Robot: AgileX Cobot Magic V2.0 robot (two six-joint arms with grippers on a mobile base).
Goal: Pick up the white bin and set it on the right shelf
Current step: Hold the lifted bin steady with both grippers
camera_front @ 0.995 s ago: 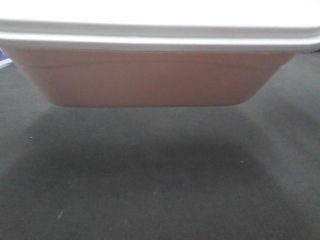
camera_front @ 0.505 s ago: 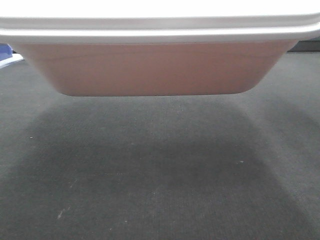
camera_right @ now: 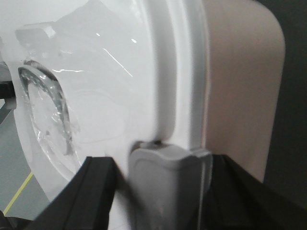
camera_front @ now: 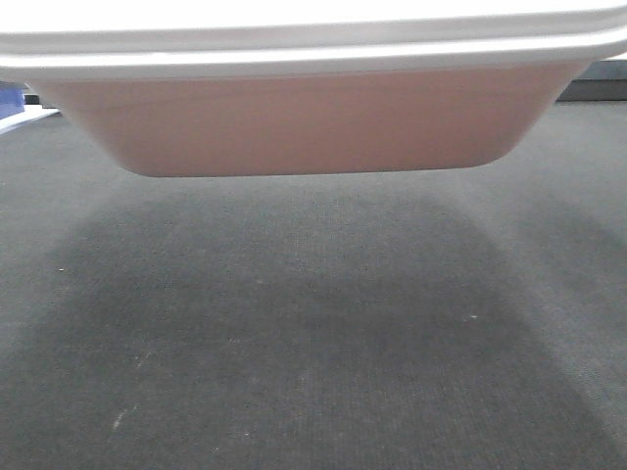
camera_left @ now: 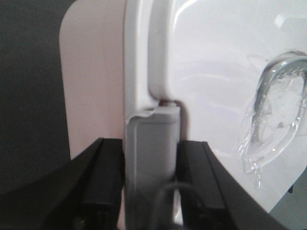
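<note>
The white bin [camera_front: 313, 127] hangs clear of the carpet [camera_front: 313, 372], at twelve o'clock. The left claw [camera_left: 151, 158] and right claw [camera_right: 160, 167] each clamp one end. Grab looks done; the right shelf is out of sight, so placing remains.

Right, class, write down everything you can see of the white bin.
The white bin is a rectangular plastic tub with a pinkish, tapering body, rounded corners and a glossy white lid with a recessed handle. It hangs above the dark carpet, its shadow below. The left gripper and right gripper each clamp a grey end latch.
</note>
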